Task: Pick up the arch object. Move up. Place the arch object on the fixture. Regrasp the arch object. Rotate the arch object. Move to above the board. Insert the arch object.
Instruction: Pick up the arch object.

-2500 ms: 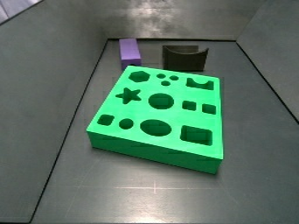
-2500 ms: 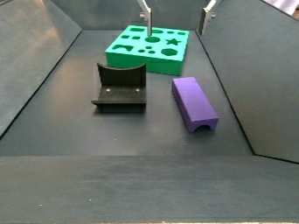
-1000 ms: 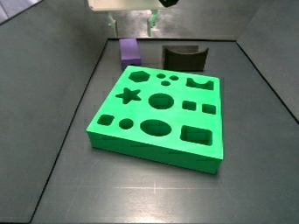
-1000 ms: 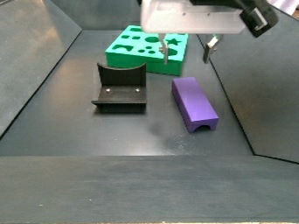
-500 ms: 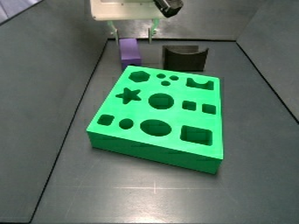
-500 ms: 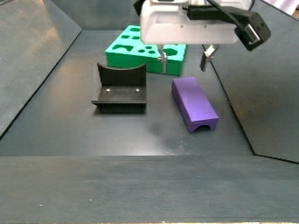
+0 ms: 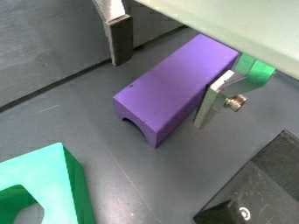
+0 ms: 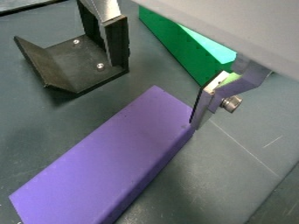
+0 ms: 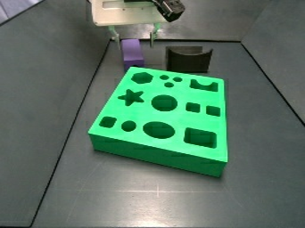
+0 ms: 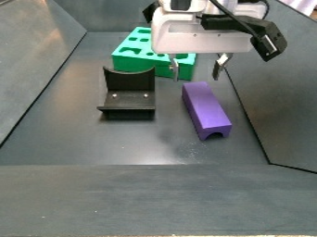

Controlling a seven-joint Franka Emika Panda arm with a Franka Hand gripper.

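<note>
Wrist views: gripper (image 7: 163, 72), fingers (image 7: 119, 39) spread wide, straddling the far end of the purple arch object (image 7: 176, 86) without touching it. Arch object lies flat on the floor, beside the fixture (image 10: 126, 93). Green board (image 9: 161, 114) near, apart from both.

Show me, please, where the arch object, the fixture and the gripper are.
arch object (image 10: 207, 108), side view, flat top face.
fixture (image 10: 128, 92), side view, inner wall.
gripper (image 7: 166, 58), wrist view, midway between fingertips, over the arch object.
</note>
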